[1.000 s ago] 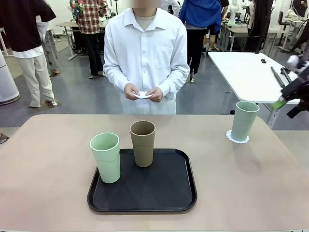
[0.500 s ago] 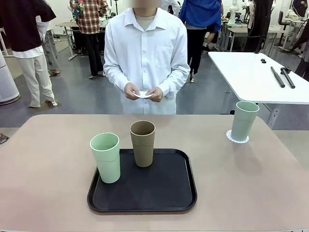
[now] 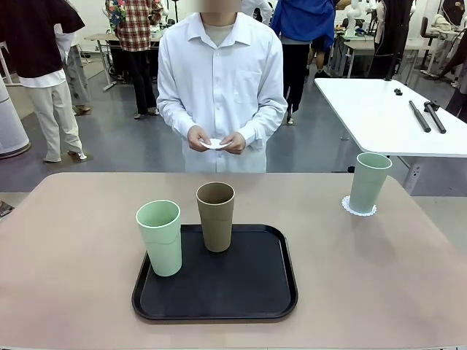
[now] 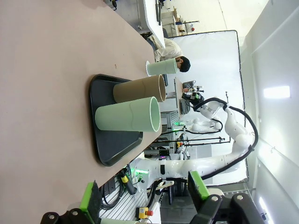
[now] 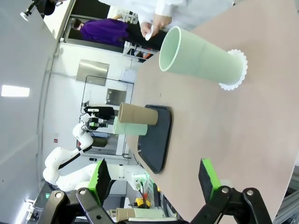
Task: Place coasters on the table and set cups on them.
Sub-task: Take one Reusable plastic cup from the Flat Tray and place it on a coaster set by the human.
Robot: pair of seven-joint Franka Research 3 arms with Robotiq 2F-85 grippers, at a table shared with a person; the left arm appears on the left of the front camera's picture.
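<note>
One pale mint cup (image 3: 370, 182) stood on the table (image 3: 73, 240) at the right of the front view. It sat on a lacy white coaster (image 3: 359, 209), so that one looked done. The tan cup (image 3: 216, 216) and the other mint cup (image 3: 159, 238) stood upright on the black tray (image 3: 241, 288) in the lower middle, just beside each other. I think they waited there because no coasters lay out for them yet. At the top middle the person's hands (image 3: 235, 141) held another coaster (image 3: 216, 144) in front of the white shirt, most likely ready to put it down. The left gripper (image 4: 145, 196) rose from the bottom of the left wrist view with its two green-tipped fingers wide apart and nothing between them. The right gripper (image 5: 154, 179), at the bottom of the right wrist view, was also spread apart and empty, well away from the cups. Both seemed to be waiting for a coaster to land. The front view showed the hands and the small coaster straight on. The right wrist view showed the frilly rim poking out around the base of the done cup, at the upper right. The left wrist view showed the tray cups from the side, with the done cup far behind them.
</note>
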